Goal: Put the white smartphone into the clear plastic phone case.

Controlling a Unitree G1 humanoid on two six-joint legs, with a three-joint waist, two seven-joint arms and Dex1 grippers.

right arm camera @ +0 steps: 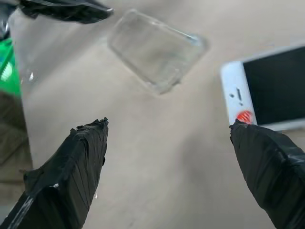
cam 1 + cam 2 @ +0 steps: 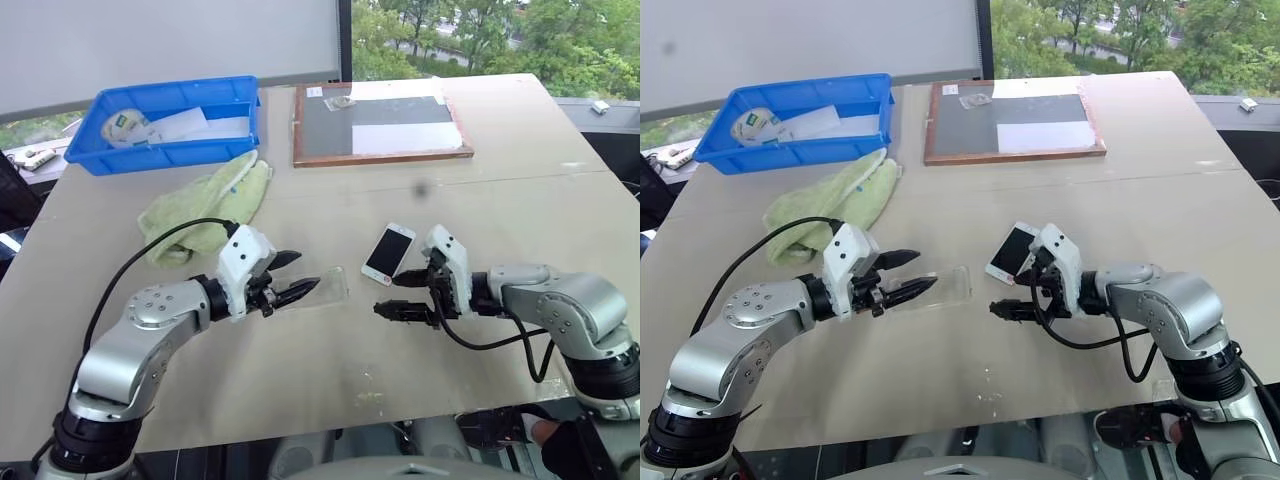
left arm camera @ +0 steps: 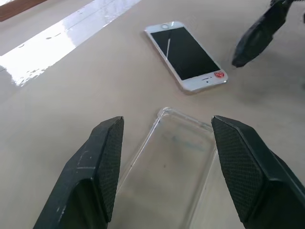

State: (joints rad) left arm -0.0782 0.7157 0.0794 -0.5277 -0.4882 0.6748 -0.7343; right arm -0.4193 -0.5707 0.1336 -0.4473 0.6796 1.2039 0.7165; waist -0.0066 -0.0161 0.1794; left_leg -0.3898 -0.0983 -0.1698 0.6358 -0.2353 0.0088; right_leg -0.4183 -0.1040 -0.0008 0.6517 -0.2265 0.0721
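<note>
The two eye views look from the head forward and down over the table (image 2: 520,200), taking in both arms and the far edge with the blue bin (image 2: 170,120) and wood-framed board (image 2: 380,125); they share nearly the whole scene, one slightly offset sideways from the other; the left wrist view sits close above the tabletop, facing along the left gripper (image 3: 167,157) toward the clear plastic phone case (image 3: 171,171) and the white smartphone (image 3: 186,55); the right wrist view looks as closely along the right gripper (image 1: 167,157) and shares that same pair (image 1: 155,50), (image 1: 269,90)
</note>
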